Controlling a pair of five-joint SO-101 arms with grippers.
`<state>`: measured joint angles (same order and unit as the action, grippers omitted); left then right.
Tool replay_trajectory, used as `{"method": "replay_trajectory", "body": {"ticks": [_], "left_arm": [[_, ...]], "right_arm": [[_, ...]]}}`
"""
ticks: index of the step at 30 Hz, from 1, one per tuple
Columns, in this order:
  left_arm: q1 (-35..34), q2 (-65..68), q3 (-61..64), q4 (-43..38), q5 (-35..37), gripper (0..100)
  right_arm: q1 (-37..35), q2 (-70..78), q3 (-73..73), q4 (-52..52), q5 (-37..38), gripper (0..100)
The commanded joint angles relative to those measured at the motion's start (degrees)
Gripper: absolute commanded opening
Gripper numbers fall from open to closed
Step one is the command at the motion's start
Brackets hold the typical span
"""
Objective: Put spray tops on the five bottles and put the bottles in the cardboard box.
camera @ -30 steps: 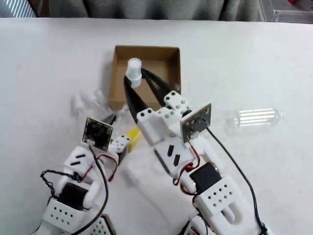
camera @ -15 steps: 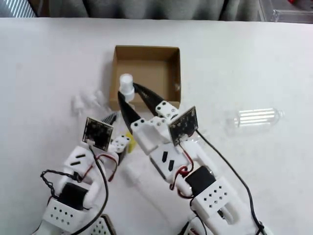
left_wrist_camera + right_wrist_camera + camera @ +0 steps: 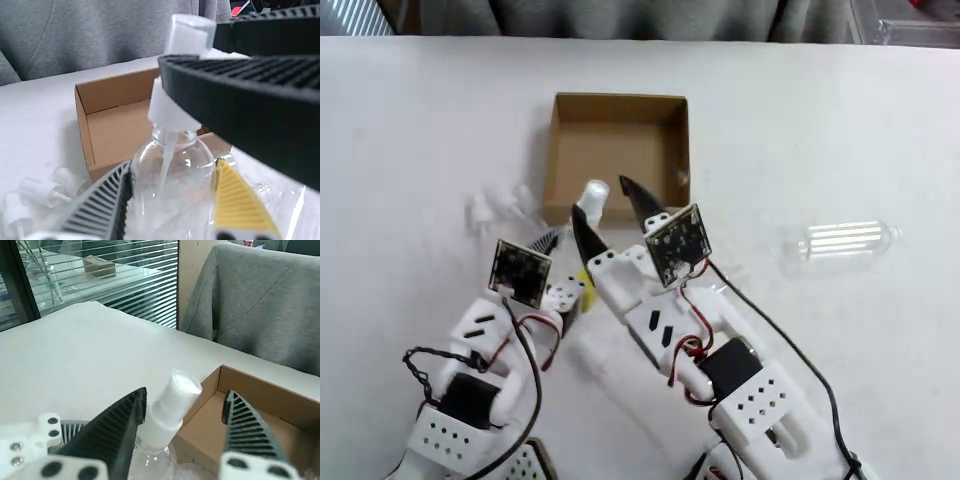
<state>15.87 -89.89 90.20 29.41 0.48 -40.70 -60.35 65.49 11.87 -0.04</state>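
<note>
One cardboard box (image 3: 616, 150) on the counter (image 3: 820, 120), just the one. Clear bottles: several on show, one upright bottle (image 3: 170, 180) and the others lying. Spray tops next: a single fitted spray top (image 3: 172, 402) sits on the upright bottle, and there is a huddle of loose spray tops (image 3: 42, 192), three to be made out, though the exact tally is hard to call. Two grippers: the left gripper (image 3: 172, 167) and the right gripper (image 3: 187, 392).
</note>
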Motion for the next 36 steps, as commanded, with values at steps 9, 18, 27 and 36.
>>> {"method": "replay_trajectory", "body": {"ticks": [9, 18, 27, 36], "left_arm": [[0.48, -1.01, -0.35, 0.18, -0.70, 5], [0.48, -1.01, -0.35, 0.18, -0.70, 5], [0.48, -1.01, 0.18, 0.18, -0.70, 5], [0.48, -1.01, 0.18, 0.00, -0.70, 5]], "right_arm": [[0.92, -0.40, -23.47, 27.74, 0.62, 23.8], [11.12, 4.70, -23.74, 21.41, 0.70, 7.4], [12.09, 19.30, -23.38, 12.88, 0.26, 1.6], [6.64, 19.30, -21.71, 16.31, 0.26, 1.6]]}}
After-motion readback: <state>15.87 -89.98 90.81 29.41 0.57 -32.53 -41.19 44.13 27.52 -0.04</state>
